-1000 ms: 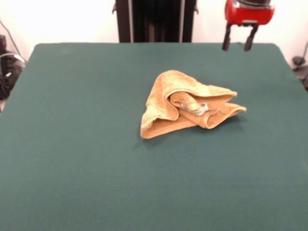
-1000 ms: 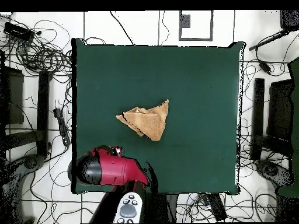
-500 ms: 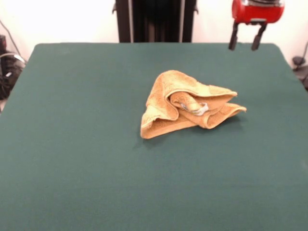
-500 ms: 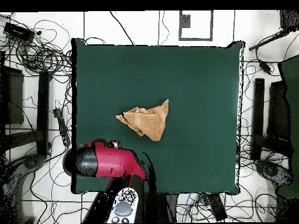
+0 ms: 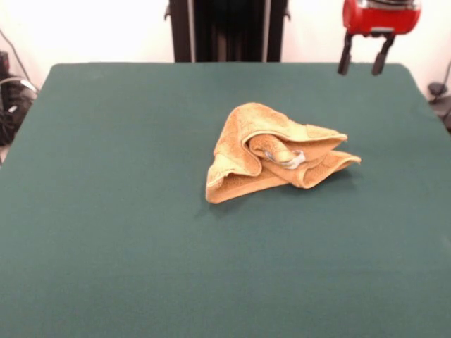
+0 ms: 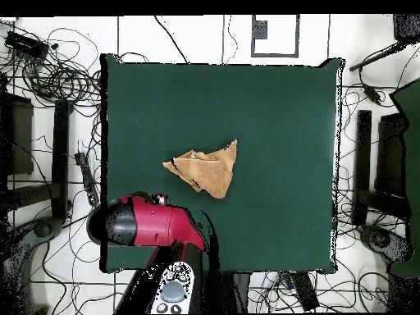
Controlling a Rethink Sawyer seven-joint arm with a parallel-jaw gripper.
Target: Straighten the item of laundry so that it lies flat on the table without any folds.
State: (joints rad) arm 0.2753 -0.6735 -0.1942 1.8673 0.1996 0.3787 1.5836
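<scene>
The item of laundry (image 5: 276, 151) is a golden-orange towel lying crumpled and folded over itself near the middle of the table (image 5: 113, 211), with a small grey tag showing in its folds. In the overhead view the laundry (image 6: 205, 169) forms a rough triangle on the green table (image 6: 279, 107). My gripper (image 5: 363, 65) hangs open and empty above the table's far right corner, well away from the towel. From above, only the red arm head (image 6: 143, 224) shows at the table's lower left edge.
Cables and black stands (image 6: 61, 156) surround the table on the floor. A dark pedestal column (image 5: 227, 29) stands behind the far edge.
The gripper has drifted up and to the right toward the table's far right corner in the front view. The towel has not moved.
</scene>
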